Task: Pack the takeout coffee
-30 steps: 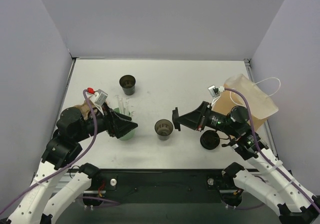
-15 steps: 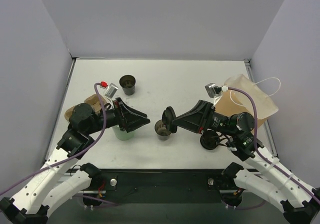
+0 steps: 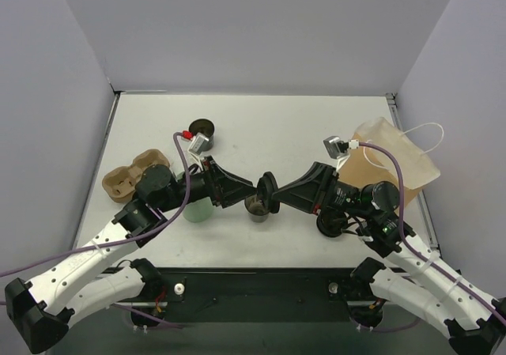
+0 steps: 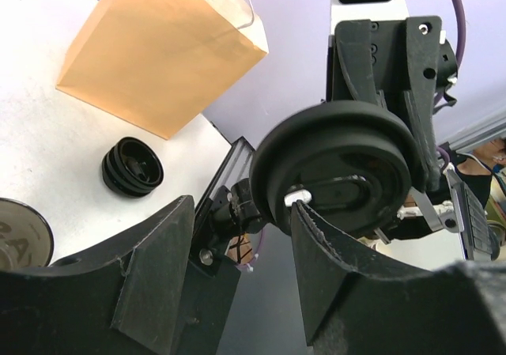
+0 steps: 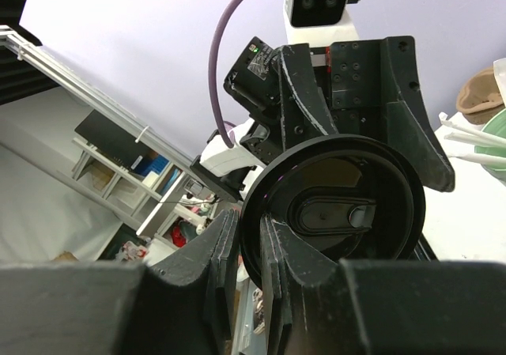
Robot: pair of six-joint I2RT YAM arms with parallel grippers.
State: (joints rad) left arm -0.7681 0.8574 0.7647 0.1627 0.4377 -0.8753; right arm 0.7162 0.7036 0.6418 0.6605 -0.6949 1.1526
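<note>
Mid-frame in top view, small round black paper cup (image 3: 258,208): likely light, crushable; grip around its side. Right gripper (image 5: 250,243) pinches flat black round lid (image 5: 332,213); left gripper (image 4: 241,213) gapes.

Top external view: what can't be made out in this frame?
Top view:
Small round black paper cup, centre: rim partly covered by the flat black round lid in the right hand.
Green cup: mostly under the left arm.
Rear black cup: left wrist camera overlaps it; inside colour unclear.
</note>
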